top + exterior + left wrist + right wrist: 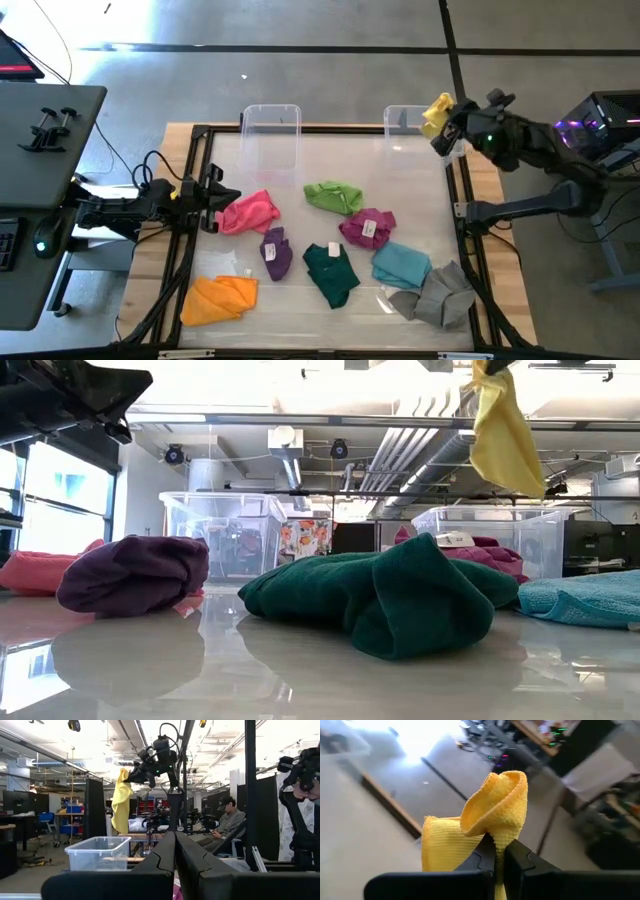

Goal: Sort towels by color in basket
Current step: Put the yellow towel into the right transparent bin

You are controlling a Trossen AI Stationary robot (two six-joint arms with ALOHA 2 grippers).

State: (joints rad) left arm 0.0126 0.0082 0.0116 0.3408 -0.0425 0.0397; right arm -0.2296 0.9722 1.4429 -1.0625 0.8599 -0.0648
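Table [300,170]: a glossy pale work surface framed by a dark rail, seen whole from above.

Two clear plastic bins: one [272,122] at the far edge toward the left, one [405,120] at the far edge toward the right. The yellow towel is held up just beside the right bin.

Right arm: raised over the far right corner of the table. The right gripper [447,125] is clamped on the yellow towel [436,112], whose cloth is pinched between the two dark fingers [482,855] and hangs in the air, clear of the table [505,440].

Left arm: stationed at the table's left edge. The left gripper [222,197] is closed on nothing, its fingers [165,852] pressed together; it is held well above the level of the pink towel.

Towels lying on the table, eight counted:
- grey towel [440,295], near right corner, touching the light blue towel.
- orange towel [218,298], near left corner.
- dark green towel [330,270], near centre.
- light blue towel [402,265], right of the dark green one.
- light green towel [332,195], centre, toward the far side.
- pink towel [250,212], left side.
- magenta towel [367,228], bearing a white tag, beside the light green towel.
- purple towel [276,252], smallest bundle, between pink and dark green.
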